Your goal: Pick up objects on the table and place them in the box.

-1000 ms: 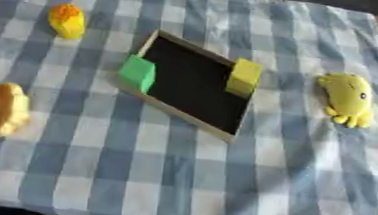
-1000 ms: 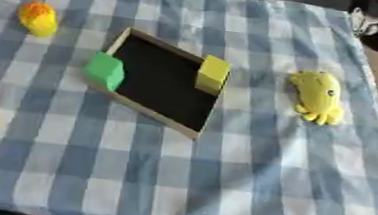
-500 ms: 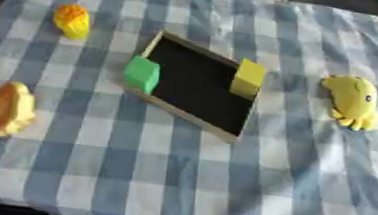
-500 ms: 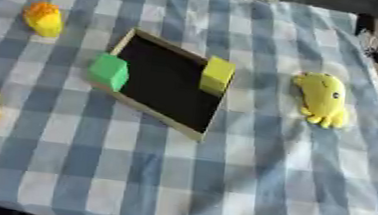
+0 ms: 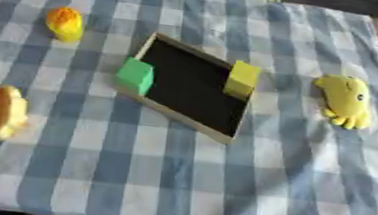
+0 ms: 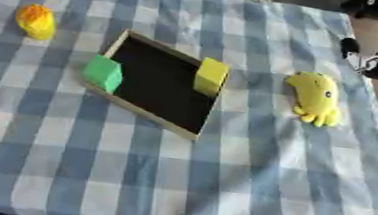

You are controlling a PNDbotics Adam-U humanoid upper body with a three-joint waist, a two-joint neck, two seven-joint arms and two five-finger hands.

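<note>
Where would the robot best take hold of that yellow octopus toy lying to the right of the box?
Probably the rounded head of the yellow octopus toy, taken from above with fingers closing across its width. It lies flat on the checked tablecloth, apart from the box, with cloth bare on both sides. The short legs at its near end look too small to grip.

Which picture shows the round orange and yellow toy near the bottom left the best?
The left eye view shows it best: the whole orange-yellow toy lies on the checked cloth, clear of the picture's edge. In the right eye view the left edge cuts it off, so only a yellow sliver of it shows.
</note>
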